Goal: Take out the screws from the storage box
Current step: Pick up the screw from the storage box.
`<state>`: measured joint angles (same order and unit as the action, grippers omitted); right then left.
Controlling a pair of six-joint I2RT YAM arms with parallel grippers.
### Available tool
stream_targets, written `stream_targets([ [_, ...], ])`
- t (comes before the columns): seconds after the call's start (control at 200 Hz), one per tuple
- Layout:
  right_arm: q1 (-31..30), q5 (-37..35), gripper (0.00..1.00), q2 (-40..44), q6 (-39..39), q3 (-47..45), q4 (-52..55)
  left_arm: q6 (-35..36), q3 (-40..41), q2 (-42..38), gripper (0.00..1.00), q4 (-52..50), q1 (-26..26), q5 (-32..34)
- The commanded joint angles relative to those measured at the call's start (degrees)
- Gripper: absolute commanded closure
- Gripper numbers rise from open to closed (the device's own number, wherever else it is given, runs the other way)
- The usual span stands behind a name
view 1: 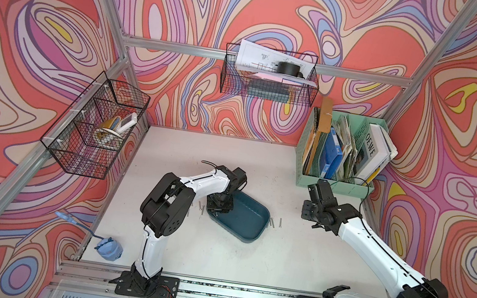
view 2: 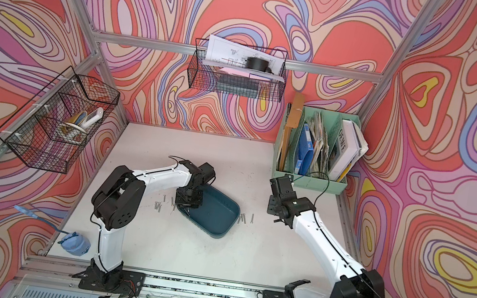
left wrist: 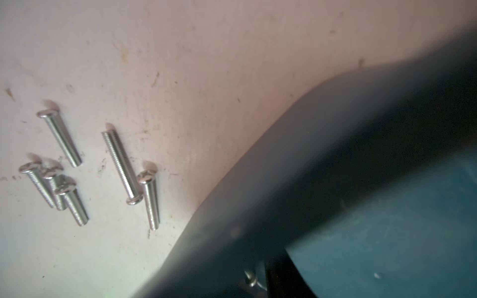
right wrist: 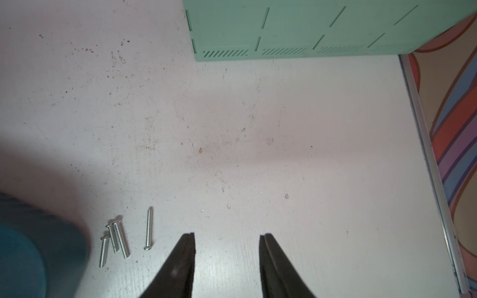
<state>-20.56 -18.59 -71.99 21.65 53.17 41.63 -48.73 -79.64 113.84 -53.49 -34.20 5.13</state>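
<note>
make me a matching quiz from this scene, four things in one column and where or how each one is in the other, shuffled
Things
1. left gripper
2. right gripper
3. file organizer
4. group of four screws

Places or states
A. jaws apart over bare table, nothing between them
B. at the table's far right corner, holding books
C. lying on the table just outside the storage box
D. reaching down into the storage box at one corner

Pairs: 1-D, 2-A, 3-B, 4-C
</note>
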Motion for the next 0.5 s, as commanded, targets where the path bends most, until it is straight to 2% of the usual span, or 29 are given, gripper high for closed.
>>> stream_targets([
  [0.0,0.97,0.18,0.57,1.01,-2.17,0.08,0.27,-2.16,2.43,0.03,0.68,1.14,-0.56,-1.18],
  [0.14,1.87,0.63,0.57,0.55,-4.13,1.18,-0.17,-2.29,1.21,1.85,0.74,1.95,-0.61,-1.67],
  [0.496,2.98,2.41,0.57,-0.04,-7.3,2.12,-1.78,-2.35,-0.75,3.45,0.83,5.87,-1.14,-5.45],
])
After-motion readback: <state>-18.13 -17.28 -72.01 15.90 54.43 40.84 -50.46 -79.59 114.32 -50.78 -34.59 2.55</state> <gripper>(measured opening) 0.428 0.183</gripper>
